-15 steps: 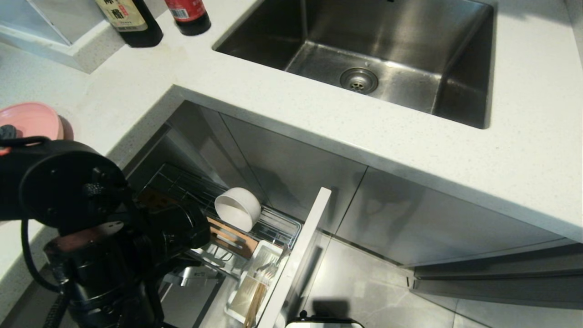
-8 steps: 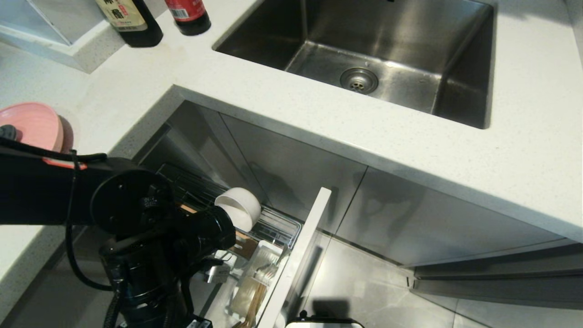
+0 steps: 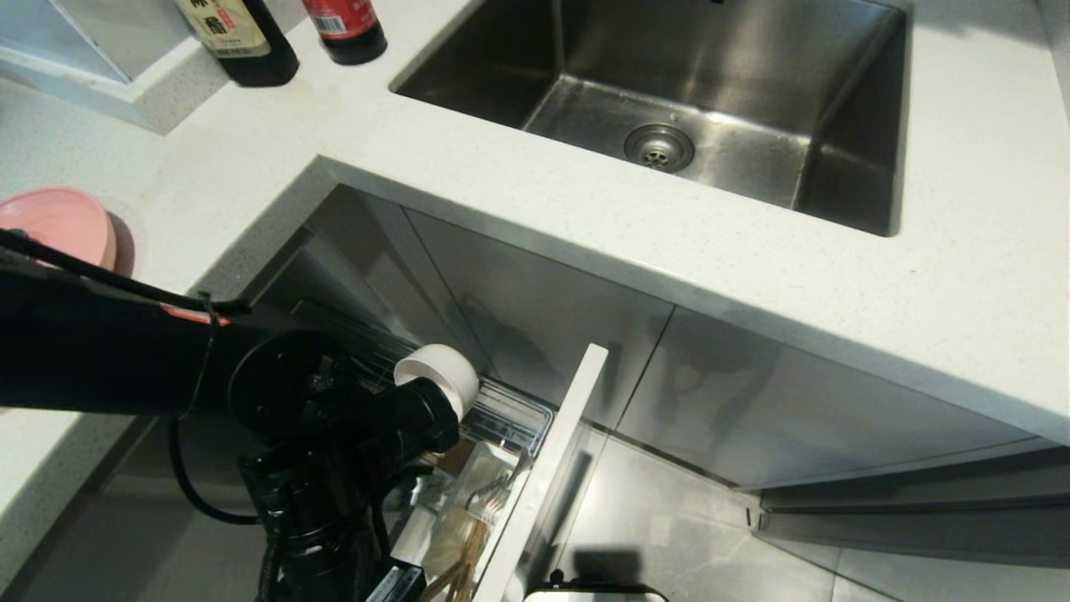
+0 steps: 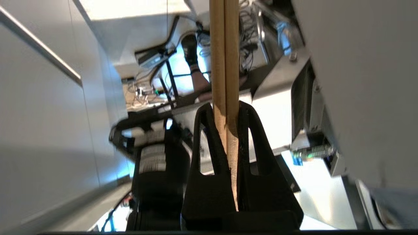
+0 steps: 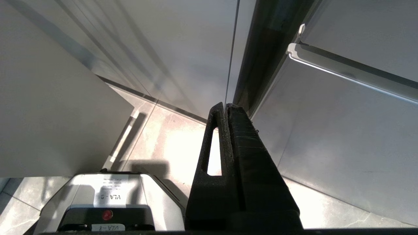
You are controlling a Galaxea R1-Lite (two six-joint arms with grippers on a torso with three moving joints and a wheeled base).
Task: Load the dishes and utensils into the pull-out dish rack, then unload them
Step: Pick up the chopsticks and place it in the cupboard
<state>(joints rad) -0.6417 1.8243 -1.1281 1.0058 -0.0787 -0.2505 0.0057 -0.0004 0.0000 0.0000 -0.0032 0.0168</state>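
The white countertop [image 3: 585, 209] runs across the head view, with the steel sink [image 3: 669, 100] set into it at the top and two dark bottles [image 3: 242, 38] standing near the upper left corner. Below the counter edge the grey cabinet fronts [image 3: 535, 326] face a tiled floor [image 3: 669, 535]. The pull-out dish rack [image 3: 510, 414] stands drawn out from under the counter, its pale flat front [image 3: 547, 468] seen edge-on and its chrome wire partly hidden behind the robot's black left arm [image 3: 100, 351], which reaches in from the left edge of the view and bends down over the rack. The pink plate [image 3: 54, 226] lies on the counter at the far left, well apart from the rack. The cream-white bowl [image 3: 443, 372] sits on its side in the rack, its rim just beside the arm's wrist. Nearer the rack's front, the white utensil cup [image 3: 481, 502] shows below the bowl. In the left wrist view the left gripper [image 4: 225, 114] has its jaws clamped on the chopsticks [image 4: 223, 58], the two light-wood sticks lying side by side and running straight out past the fingertips [image 4: 204, 112]. In the head view their ends [image 3: 447, 577] show near the cup, though whether they are inside it cannot be told. The right gripper [image 5: 226, 106] hangs low beside the cabinet fronts over the floor, its jaws pressed together on nothing.
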